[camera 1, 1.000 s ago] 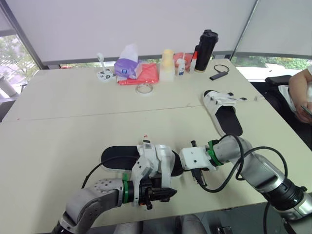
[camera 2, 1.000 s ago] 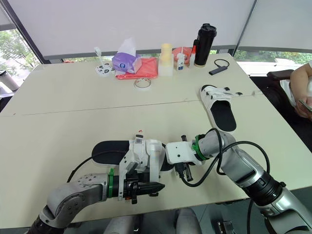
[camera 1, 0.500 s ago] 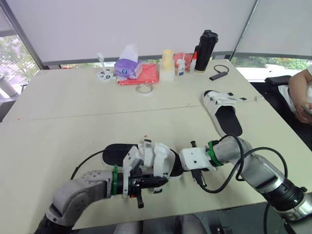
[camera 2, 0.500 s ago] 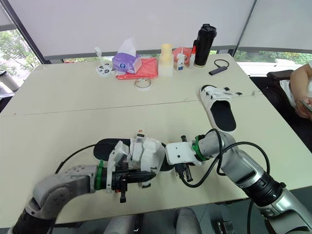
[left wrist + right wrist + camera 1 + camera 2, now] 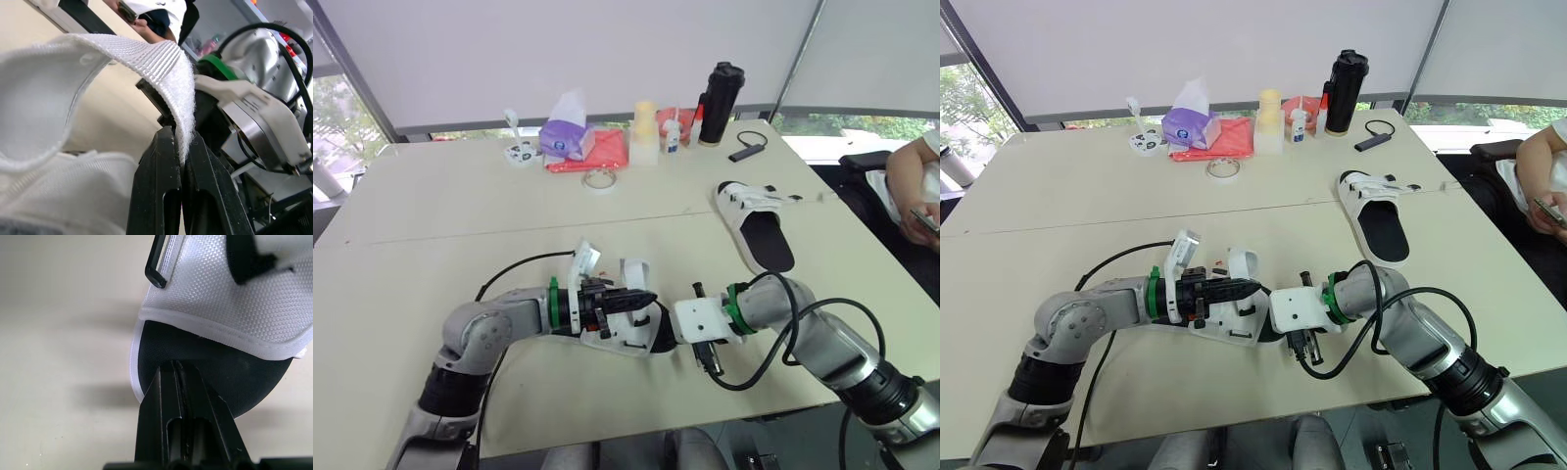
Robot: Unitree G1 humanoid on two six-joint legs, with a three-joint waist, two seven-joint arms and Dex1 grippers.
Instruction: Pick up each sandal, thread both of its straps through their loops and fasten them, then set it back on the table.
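Left wrist view: my left pincer [image 5: 180,147], swung round from the near side within the last second, now clamps the strap [image 5: 161,58]. My right pincer [image 5: 176,366] rests shut on the sandal's sole, on the near tabletop [image 5: 431,225]. Threading looks ready to begin.

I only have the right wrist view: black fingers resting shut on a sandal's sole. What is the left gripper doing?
Observer: The left gripper is shut on a white strap of that same sandal.
Operator: Where is the other sandal?
Observer: The second sandal lies flat on the table, apart from the first, farther out on the robot's right.
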